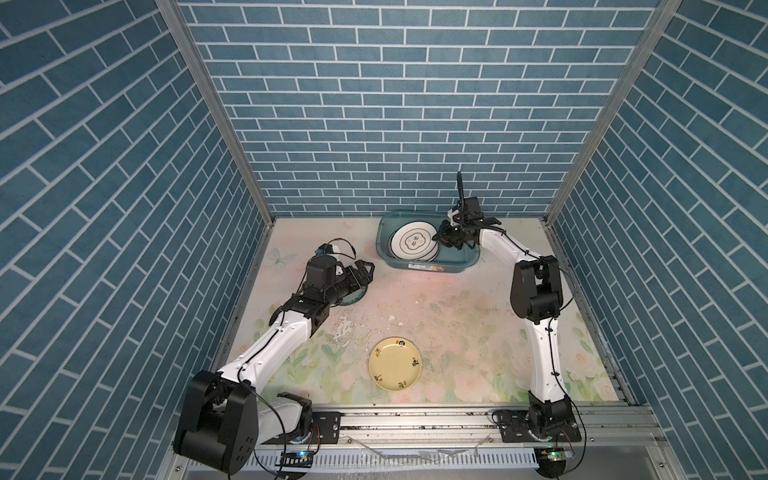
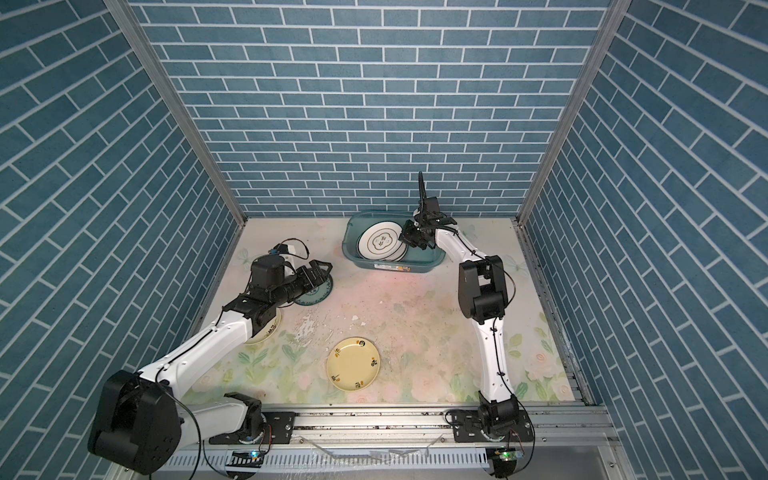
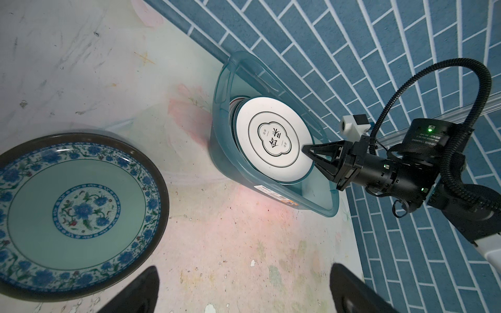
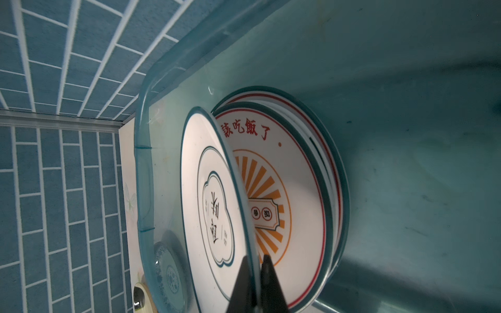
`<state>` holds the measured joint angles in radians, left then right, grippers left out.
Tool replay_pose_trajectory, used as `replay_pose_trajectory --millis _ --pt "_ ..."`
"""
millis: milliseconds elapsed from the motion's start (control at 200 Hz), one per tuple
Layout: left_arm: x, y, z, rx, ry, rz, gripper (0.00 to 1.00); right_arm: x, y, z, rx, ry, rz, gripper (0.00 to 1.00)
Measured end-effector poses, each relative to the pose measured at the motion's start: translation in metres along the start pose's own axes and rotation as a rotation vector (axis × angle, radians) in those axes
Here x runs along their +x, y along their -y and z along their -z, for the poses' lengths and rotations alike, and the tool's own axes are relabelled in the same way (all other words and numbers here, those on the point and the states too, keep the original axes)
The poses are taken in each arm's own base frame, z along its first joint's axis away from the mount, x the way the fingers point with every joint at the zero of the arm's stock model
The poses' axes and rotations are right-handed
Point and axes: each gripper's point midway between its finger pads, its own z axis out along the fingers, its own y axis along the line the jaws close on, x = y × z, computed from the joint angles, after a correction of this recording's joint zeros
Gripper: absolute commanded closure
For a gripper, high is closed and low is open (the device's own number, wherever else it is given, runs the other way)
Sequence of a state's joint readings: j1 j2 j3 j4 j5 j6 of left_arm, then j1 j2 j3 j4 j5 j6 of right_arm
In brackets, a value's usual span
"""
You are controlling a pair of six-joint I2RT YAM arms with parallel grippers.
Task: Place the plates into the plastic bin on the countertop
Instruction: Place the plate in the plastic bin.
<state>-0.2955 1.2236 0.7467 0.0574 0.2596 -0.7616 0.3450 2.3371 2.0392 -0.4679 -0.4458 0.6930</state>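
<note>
Top views first. In both, the plastic bin [image 1: 461, 266] sits at about twelve-to-one o'clock on the countertop [image 1: 457, 324], hard by the back wall. The right gripper [image 1: 439, 237] reaches in over the bin's three o'clock end, and a white plate [image 1: 413, 242] leans tilted on a stack inside. Over at nine o'clock the left gripper [image 1: 366, 268] hangs above a teal floral plate [image 2: 318, 296]. The yellow plate [image 1: 395, 364] lies flat at six o'clock, well apart from everything. In a top view a pale plate [image 2: 266, 331] peeks from under the left arm at eight o'clock.

Left wrist now: its fingers [image 3: 141, 292] are spread wide with nothing between them, and the teal floral plate [image 3: 78, 211] is just beside. Beyond, the right gripper [image 3: 306, 149] nips the white plate's [image 3: 271, 141] edge inside the bin.

Right wrist: the fingers [image 4: 271, 287] are pressed either side of the white plate's [image 4: 206, 203] rim, pinching it. The held edge is lifted, and the far edge meets an orange sunburst plate [image 4: 292, 206] lying flat beneath.
</note>
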Motion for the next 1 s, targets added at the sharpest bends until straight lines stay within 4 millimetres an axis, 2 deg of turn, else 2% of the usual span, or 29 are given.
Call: replay_pose_trajectory --millis 185,225,285,485,575,675,830,915,1000 --pt "0.001 -0.001 -0.001 0.001 -0.009 0.003 0.00 -0.001 0.002 0.007 0.043 -0.006 0.044 0.45" --pt "0.002 -0.002 -0.002 0.000 -0.013 0.004 0.00 0.000 0.004 0.007 0.056 -0.010 0.050 0.39" --pt "0.004 -0.003 -0.004 -0.002 -0.019 0.005 0.00 0.001 0.008 0.009 0.081 -0.016 0.066 0.35" --pt "0.005 -0.004 -0.005 -0.003 -0.028 0.008 0.00 0.008 0.022 0.014 0.156 -0.040 0.093 0.29" --pt "0.005 -0.004 -0.005 -0.001 -0.030 0.009 0.00 0.013 0.024 0.024 0.179 -0.040 0.111 0.29" --pt "0.009 -0.007 -0.004 -0.004 -0.038 0.006 0.00 0.024 0.017 0.053 0.181 -0.033 0.128 0.30" --pt "0.021 -0.017 0.001 -0.029 -0.065 -0.010 0.01 0.039 -0.011 0.111 0.114 0.044 0.165 0.34" --pt "0.032 -0.027 0.003 -0.048 -0.090 -0.015 0.01 0.058 -0.019 0.137 0.060 0.075 0.169 0.35" --pt "0.041 -0.035 0.003 -0.066 -0.114 -0.019 0.01 0.082 -0.017 0.149 0.029 0.074 0.161 0.36"
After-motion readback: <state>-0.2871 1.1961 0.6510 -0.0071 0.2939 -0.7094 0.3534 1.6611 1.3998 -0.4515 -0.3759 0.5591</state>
